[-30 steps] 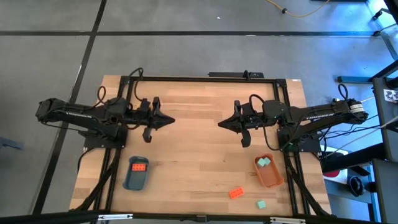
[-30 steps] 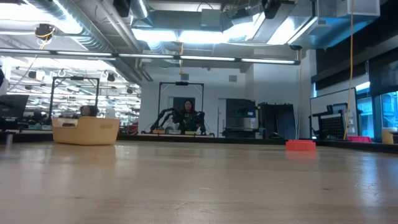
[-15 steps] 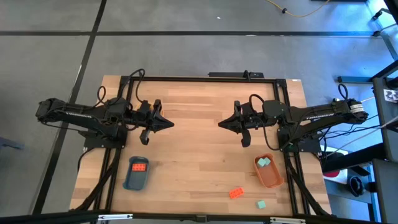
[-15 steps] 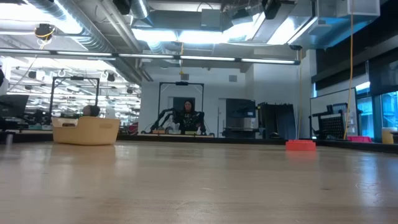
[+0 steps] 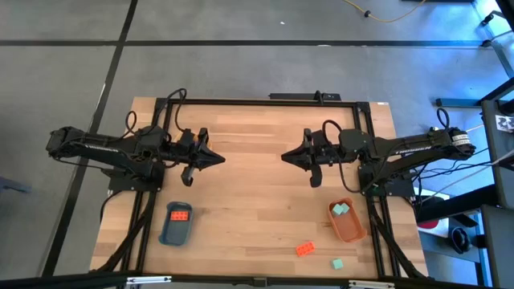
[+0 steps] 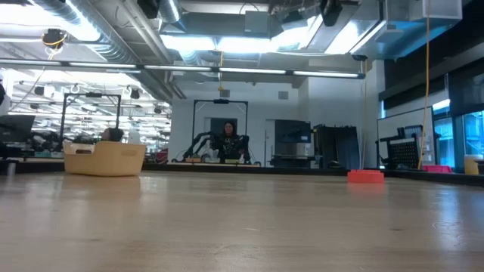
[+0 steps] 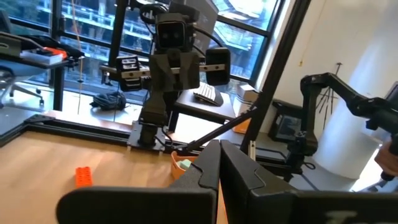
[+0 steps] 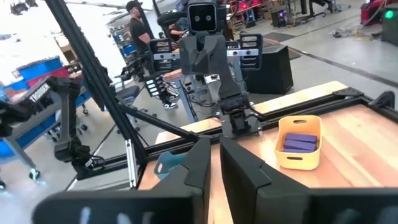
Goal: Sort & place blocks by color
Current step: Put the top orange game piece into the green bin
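Observation:
Both grippers hang above the table's middle, tips facing each other and holding nothing. My left gripper [image 5: 221,158] [image 7: 220,149] is shut. My right gripper [image 5: 285,157] [image 8: 215,146] shows a narrow gap between its fingers. One orange-red block [image 5: 180,213] lies in the blue tray [image 5: 173,233] at the near left. Mint blocks [image 5: 341,209] lie in the orange tray [image 5: 350,227] at the near right. Another orange-red block [image 5: 304,249] [image 7: 83,177] and a mint block [image 5: 337,263] lie flat on the table by the near edge. Purple blocks [image 8: 300,142] lie in the yellow tray [image 8: 298,157].
The yellow tray [image 6: 104,159] and an orange-red block [image 6: 365,176] show in the low view. A black frame [image 5: 265,100] runs along the table's far edge and sides. Bare wood [image 5: 249,209] lies between the trays. A person [image 8: 138,25] stands in the room beyond.

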You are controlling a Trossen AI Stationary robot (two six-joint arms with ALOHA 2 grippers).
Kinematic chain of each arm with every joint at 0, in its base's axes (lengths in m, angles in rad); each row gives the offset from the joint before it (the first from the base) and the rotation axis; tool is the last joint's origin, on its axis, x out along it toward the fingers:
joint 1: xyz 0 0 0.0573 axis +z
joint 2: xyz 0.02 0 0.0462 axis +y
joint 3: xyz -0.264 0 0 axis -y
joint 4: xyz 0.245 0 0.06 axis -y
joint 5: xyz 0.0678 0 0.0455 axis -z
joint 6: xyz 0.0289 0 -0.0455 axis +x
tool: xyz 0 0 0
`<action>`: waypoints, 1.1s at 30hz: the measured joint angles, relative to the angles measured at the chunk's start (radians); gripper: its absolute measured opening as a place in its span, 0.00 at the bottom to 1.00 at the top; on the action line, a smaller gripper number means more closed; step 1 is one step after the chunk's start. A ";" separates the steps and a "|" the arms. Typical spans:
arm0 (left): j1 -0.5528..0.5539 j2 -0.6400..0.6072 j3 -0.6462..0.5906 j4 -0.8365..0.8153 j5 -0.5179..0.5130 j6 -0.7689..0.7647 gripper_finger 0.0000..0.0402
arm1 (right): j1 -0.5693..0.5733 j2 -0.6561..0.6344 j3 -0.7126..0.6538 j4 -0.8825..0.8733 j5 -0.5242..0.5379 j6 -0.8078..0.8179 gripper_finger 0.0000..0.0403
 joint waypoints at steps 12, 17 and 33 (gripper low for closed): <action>0.000 0.000 0.000 0.000 0.009 0.006 0.00 | 0.000 0.000 0.000 -0.002 0.098 0.047 0.32; 0.000 0.000 0.000 0.000 0.003 0.008 0.00 | -0.001 0.001 0.000 -0.015 0.099 0.049 0.35; 0.000 0.000 0.000 0.000 0.008 0.008 0.00 | -0.001 0.001 0.000 -0.137 0.177 0.215 0.36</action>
